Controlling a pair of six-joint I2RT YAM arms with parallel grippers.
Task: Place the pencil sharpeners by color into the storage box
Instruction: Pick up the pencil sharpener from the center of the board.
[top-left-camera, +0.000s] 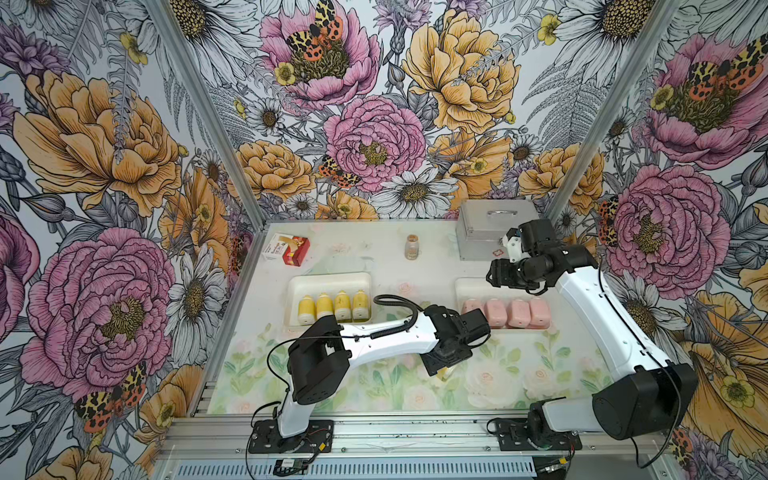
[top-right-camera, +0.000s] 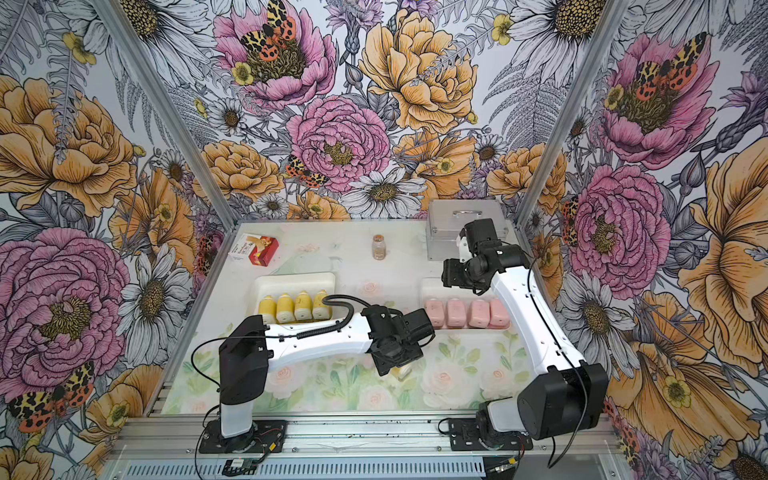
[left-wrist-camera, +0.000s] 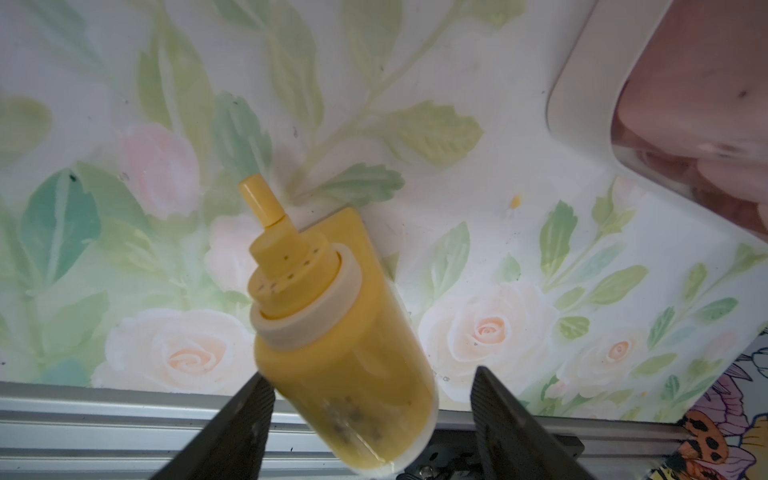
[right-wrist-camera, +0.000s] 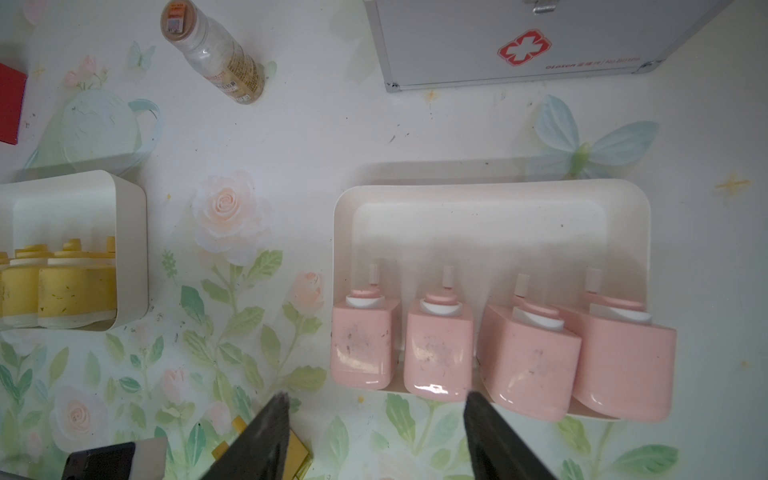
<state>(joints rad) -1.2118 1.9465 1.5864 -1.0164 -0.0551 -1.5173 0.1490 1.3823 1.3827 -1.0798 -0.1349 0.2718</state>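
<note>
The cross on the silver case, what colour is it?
The cross is red, clearest in right wrist view.

Five yellow pencil sharpeners (top-left-camera: 324, 307), four pink pencil sharpeners (top-left-camera: 495, 313), two white trays (top-left-camera: 328, 276), one brown-filled jar (top-left-camera: 411, 247), one red-and-white carton (top-left-camera: 286, 248), one metal case (top-left-camera: 486, 224).

The left arm (top-left-camera: 386, 336) reaches low toward the middle, the left hand (left-wrist-camera: 372, 378) tipped downward, fingers spread wide. The right arm (top-left-camera: 602, 316) stretches forward, the right hand (right-wrist-camera: 377, 398) hovering higher, fingers parted.
</note>
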